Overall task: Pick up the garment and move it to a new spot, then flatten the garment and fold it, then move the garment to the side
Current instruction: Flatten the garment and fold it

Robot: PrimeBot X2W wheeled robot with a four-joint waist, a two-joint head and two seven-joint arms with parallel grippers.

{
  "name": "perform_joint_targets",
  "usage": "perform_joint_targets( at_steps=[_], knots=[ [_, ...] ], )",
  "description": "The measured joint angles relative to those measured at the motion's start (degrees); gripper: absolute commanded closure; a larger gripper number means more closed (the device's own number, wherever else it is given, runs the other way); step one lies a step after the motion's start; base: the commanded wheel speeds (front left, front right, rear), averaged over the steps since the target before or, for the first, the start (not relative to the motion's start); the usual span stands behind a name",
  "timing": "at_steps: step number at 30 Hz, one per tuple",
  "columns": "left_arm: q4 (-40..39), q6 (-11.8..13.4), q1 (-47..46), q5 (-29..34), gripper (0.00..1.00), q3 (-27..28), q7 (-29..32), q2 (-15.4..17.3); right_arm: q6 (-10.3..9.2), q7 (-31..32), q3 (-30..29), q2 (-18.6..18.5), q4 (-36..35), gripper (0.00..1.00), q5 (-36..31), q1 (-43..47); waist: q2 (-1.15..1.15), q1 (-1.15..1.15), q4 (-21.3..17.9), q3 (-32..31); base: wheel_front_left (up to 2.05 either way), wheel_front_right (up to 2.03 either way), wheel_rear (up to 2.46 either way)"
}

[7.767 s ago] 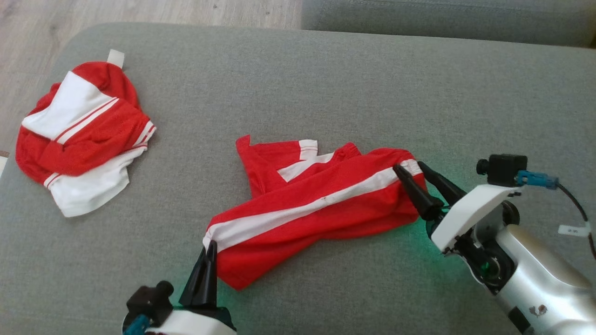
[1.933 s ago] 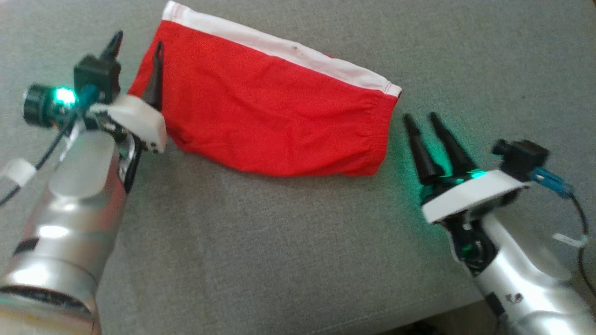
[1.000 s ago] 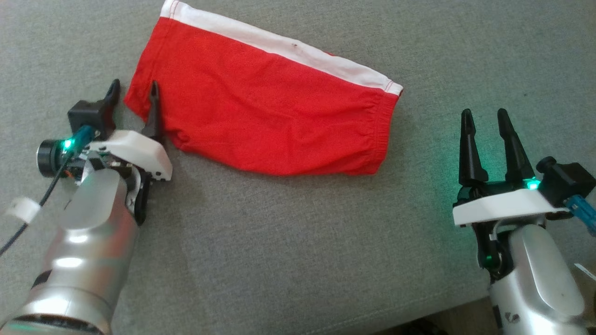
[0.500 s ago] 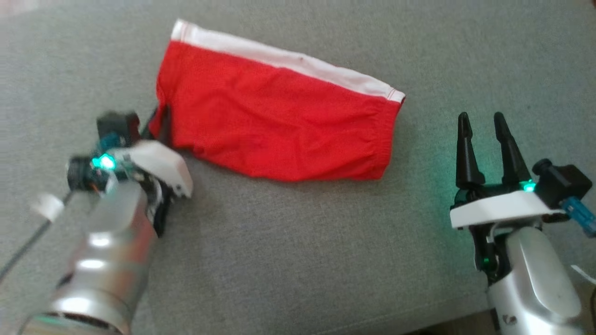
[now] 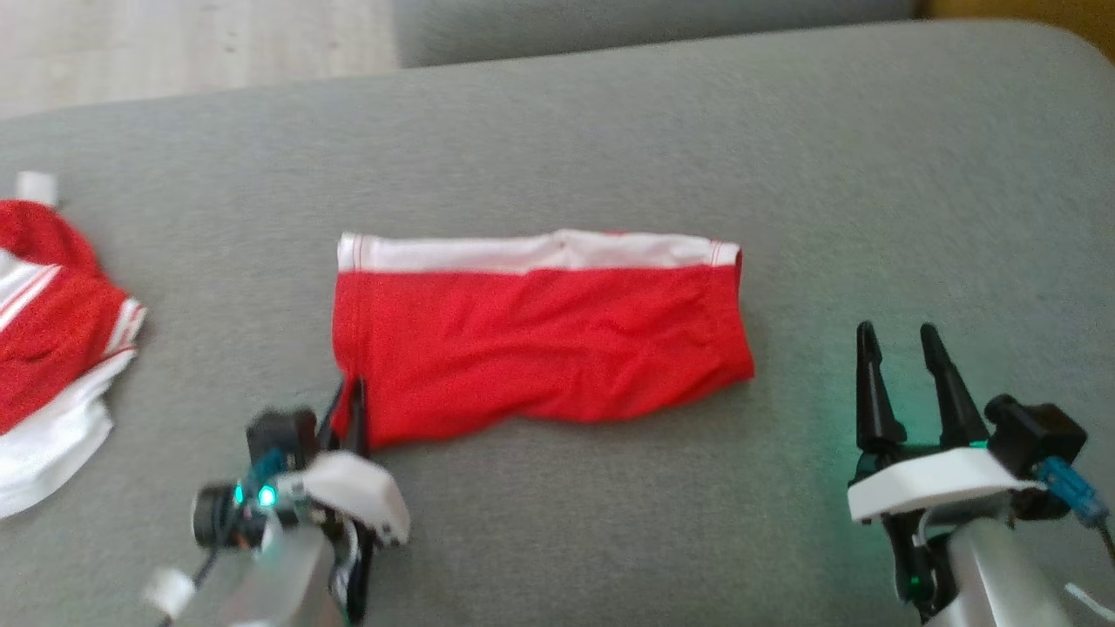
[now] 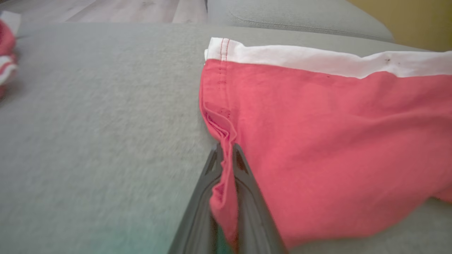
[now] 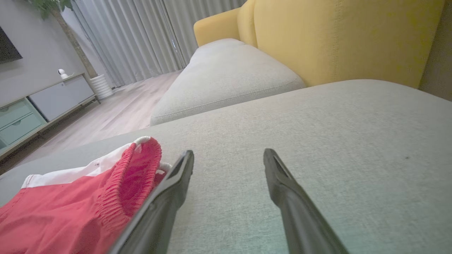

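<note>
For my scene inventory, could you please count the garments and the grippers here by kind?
Bright red fabric garments with white panels: 2 (folded garment, crumpled garment)
Black two-fingered grippers: 2 (left gripper shut on the folded garment, right gripper open)
Total: 4

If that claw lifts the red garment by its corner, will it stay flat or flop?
Probably flop: the garment is thin cloth, bunched into pleats where the left gripper pinches its corner. Its wrinkles suggest it will sag and unfold. Likely light: thin layers lying flat on the cushion.
</note>
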Motion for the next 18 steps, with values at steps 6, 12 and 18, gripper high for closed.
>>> perform_joint_targets(
  at_steps=[6,12,18],
  knots=[
    [-10.1,3.0,9.4,1.4,0.0,1.5,0.0,-0.8,0.0,0.0,2.7,0.0,0.0,0.0,0.6,1.2,0.0,0.0,4.6,-2.0,0.0,0.0,0.0],
    [-17.8,4.2,11.5,4.3,0.0,2.5,0.0,-1.3,0.0,0.0,8.7,0.1,0.3,0.0,3.5,-2.3,0.0,0.01,7.5,-1.4,0.0,0.0,0.0],
    [-19.5,3.7,13.7,5.8,0.0,1.9,0.0,-1.5,0.0,0.0,8.8,0.1,9.5,0.0,3.1,-5.7,0.0,0.01,10.3,0.0,0.0,0.0,0.0]
  ],
)
